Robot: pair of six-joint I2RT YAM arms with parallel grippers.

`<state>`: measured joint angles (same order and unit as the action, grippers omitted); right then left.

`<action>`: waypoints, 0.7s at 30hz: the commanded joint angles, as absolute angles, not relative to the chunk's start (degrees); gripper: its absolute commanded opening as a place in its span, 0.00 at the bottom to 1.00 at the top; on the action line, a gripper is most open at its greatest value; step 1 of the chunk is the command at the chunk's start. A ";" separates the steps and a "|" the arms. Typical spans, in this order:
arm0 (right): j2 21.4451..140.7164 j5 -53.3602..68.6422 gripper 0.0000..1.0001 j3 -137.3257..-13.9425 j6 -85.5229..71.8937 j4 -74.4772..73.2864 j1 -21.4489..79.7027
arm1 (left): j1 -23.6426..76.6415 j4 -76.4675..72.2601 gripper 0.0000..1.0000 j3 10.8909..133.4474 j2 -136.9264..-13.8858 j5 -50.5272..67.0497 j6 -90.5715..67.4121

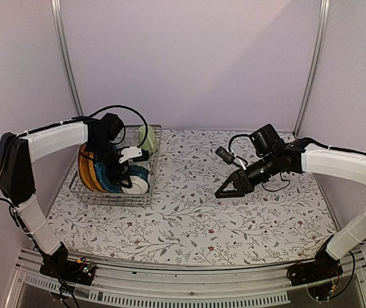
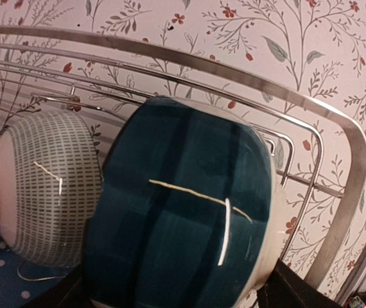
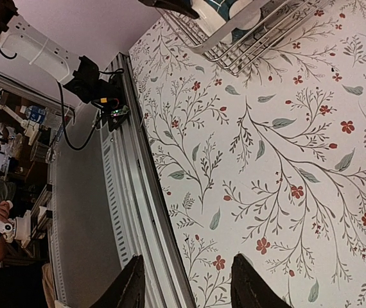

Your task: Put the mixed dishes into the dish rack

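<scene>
Dish rack (image 1: 109, 200), left-centre of the overhead frame, holds plates (image 1: 93, 172), pale yellow-green mug (image 1: 148, 136) and teal bowl (image 2: 176, 212). Left gripper (image 2: 176, 285) straddles that bowl; we cannot tell if it grips. Right gripper (image 3: 188, 269), right-centre, jaws apart, empty. We judge loading nearly finished.

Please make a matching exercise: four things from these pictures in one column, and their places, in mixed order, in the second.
1 teal bowl
2 green mug
3 yellow plate
4 right gripper

A left end of the row in the rack
B above the tablecloth, empty
C far right corner of the rack
D right end of the row

Pairs: 1-D, 2-C, 3-A, 4-B
</scene>
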<state>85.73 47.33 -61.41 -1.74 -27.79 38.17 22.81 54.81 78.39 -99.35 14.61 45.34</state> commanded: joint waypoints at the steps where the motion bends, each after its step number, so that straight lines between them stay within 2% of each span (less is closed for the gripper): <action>1: 86.92 48.42 0.45 -60.76 -1.60 -27.16 37.85 | 22.79 53.12 0.78 79.48 -98.08 14.06 44.61; 21: 87.60 48.78 0.45 -60.74 -1.58 -27.16 37.93 | 23.11 52.39 0.83 80.94 -98.28 12.01 44.22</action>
<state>86.63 48.36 -61.41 -1.74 -27.77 38.17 22.98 54.28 79.35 -99.24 13.02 44.51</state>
